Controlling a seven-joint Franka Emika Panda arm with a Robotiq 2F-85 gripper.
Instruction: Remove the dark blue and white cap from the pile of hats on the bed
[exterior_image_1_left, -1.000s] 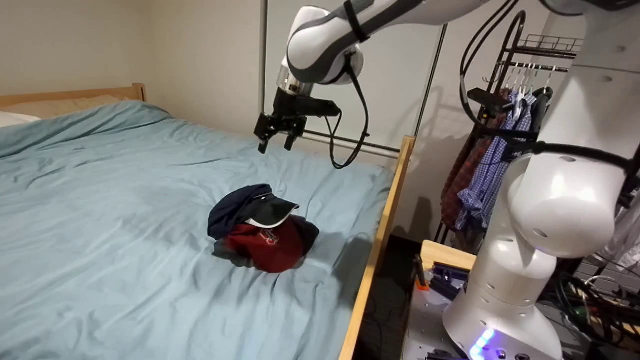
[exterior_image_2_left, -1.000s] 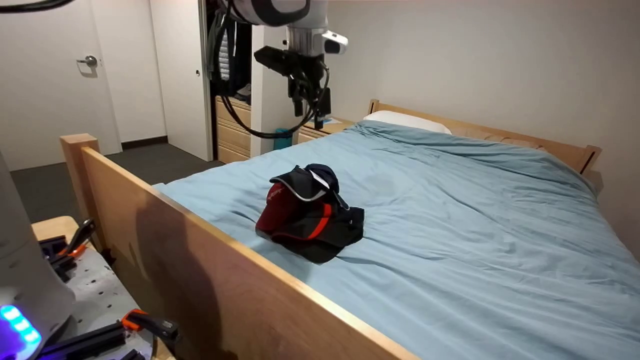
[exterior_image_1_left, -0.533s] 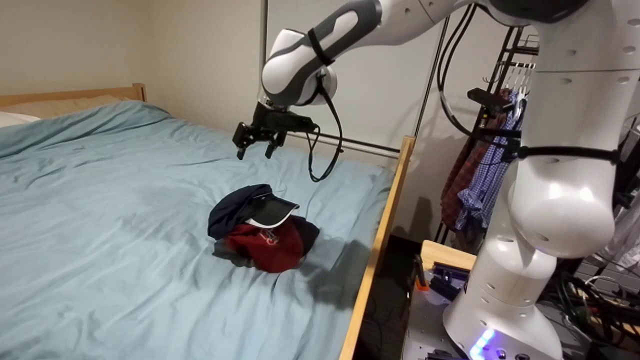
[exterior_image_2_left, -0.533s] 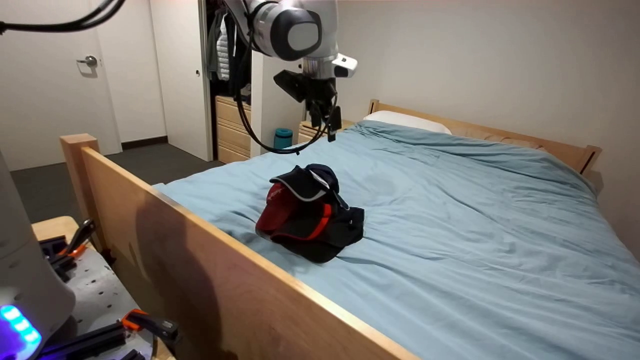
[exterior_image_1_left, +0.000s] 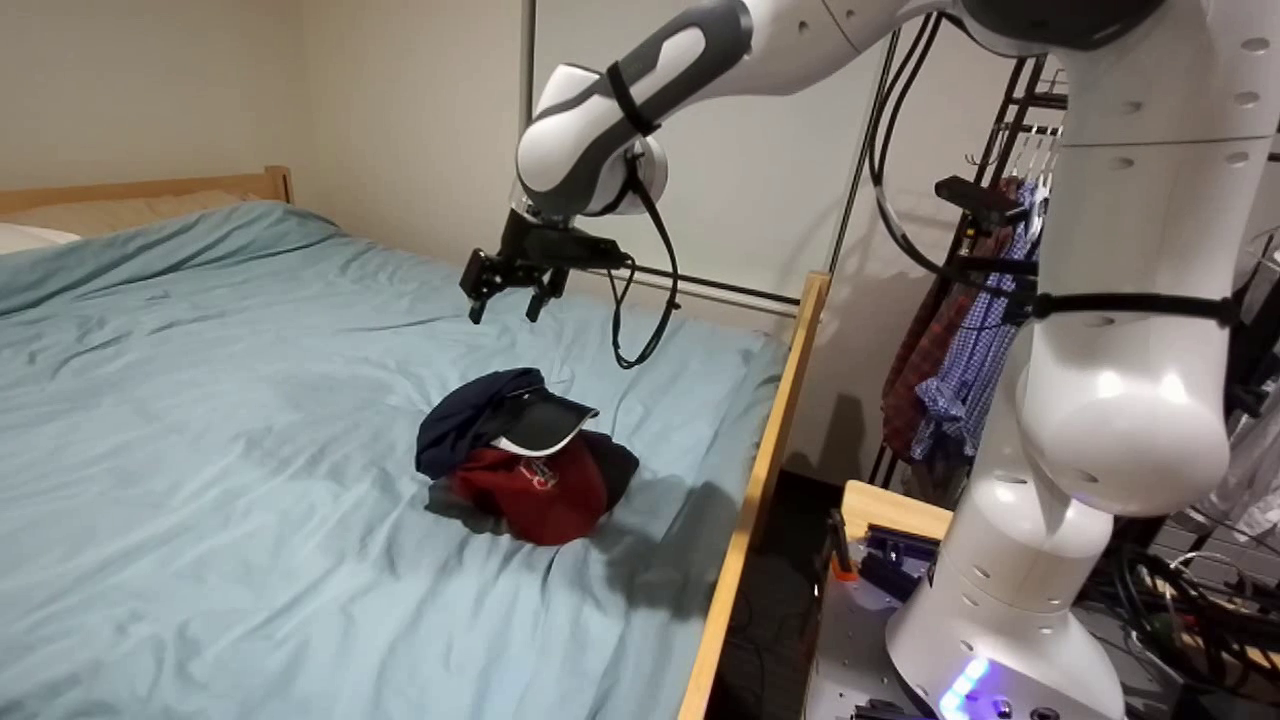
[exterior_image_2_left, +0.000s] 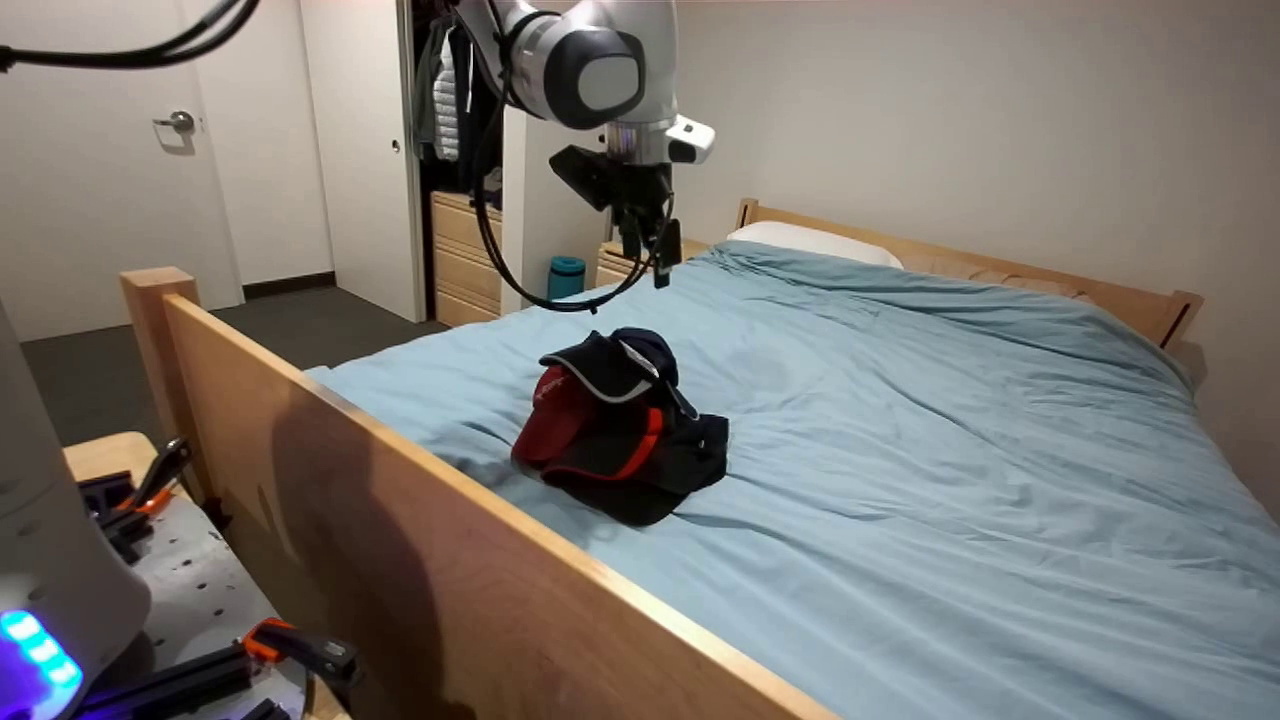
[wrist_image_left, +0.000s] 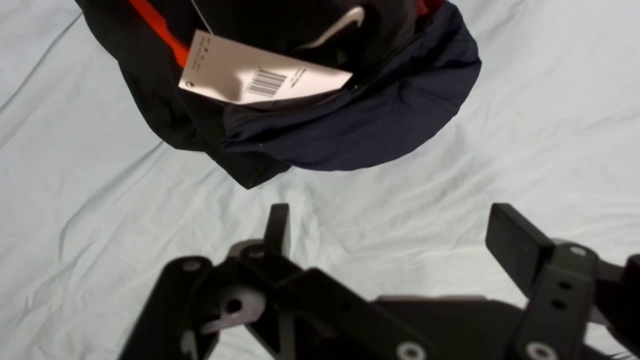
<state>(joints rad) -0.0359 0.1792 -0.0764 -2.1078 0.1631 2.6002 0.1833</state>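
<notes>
The dark blue and white cap (exterior_image_1_left: 462, 425) lies on top of the pile of hats, its dark brim edged in white. It also tops the pile in an exterior view (exterior_image_2_left: 600, 365), and its navy crown fills the upper middle of the wrist view (wrist_image_left: 380, 125). Under it are a red cap (exterior_image_1_left: 550, 505) and a black cap with an orange-red stripe (exterior_image_2_left: 690, 455). The pile rests on the blue-green bed (exterior_image_1_left: 250, 480). My gripper (exterior_image_1_left: 505, 314) is open and empty, above and apart from the pile, in an exterior view (exterior_image_2_left: 648, 264). In the wrist view its fingers (wrist_image_left: 389, 215) have only sheet between them.
A white barcode tag (wrist_image_left: 265, 72) lies at the navy cap in the wrist view. The wooden footboard (exterior_image_2_left: 480, 490) stands between the robot base and the bed. A loop of black cable (exterior_image_1_left: 650, 345) hangs beside the gripper. A clothes rack (exterior_image_1_left: 1000, 250) stands behind the arm.
My gripper has moved down and to the left in an exterior view, mostly in the first half second, coming lower over the bed. It stays open. The hats have not moved.
</notes>
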